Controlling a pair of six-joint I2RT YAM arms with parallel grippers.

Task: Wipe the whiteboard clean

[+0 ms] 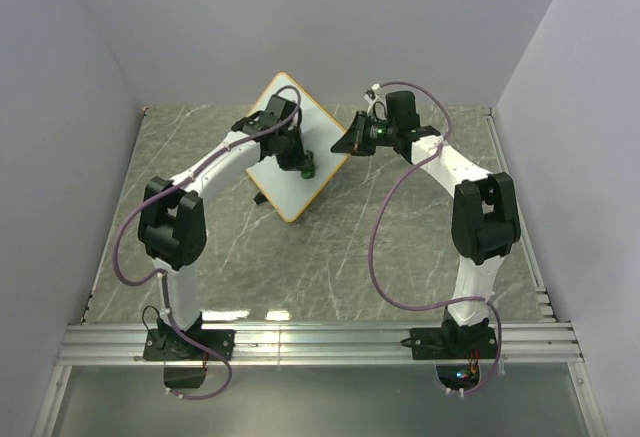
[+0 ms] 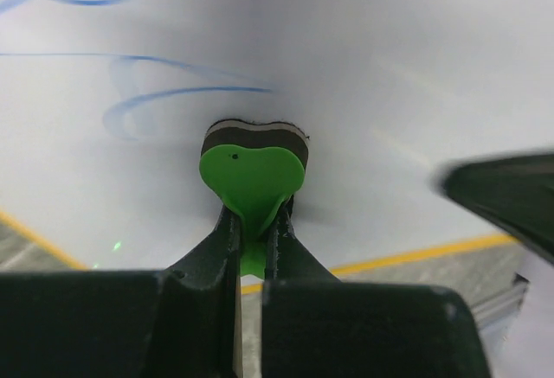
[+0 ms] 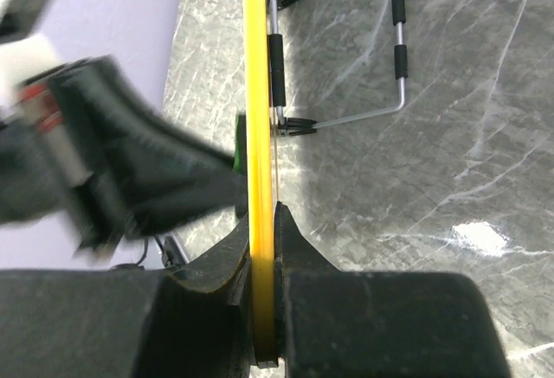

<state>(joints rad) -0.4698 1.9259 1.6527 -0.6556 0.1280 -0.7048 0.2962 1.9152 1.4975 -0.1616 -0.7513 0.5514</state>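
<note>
We locate the whiteboard (image 1: 292,192) at the far middle of the marble table (image 1: 300,267), propped on its wire stand (image 3: 399,49). Blue scribbles (image 2: 173,94) remain on its surface. The left gripper (image 2: 254,222) is closed narrowly on a green eraser (image 2: 253,170), whose pad touches the board. The right gripper (image 3: 264,248) pinches the board's yellow frame edge (image 3: 257,92).
</note>
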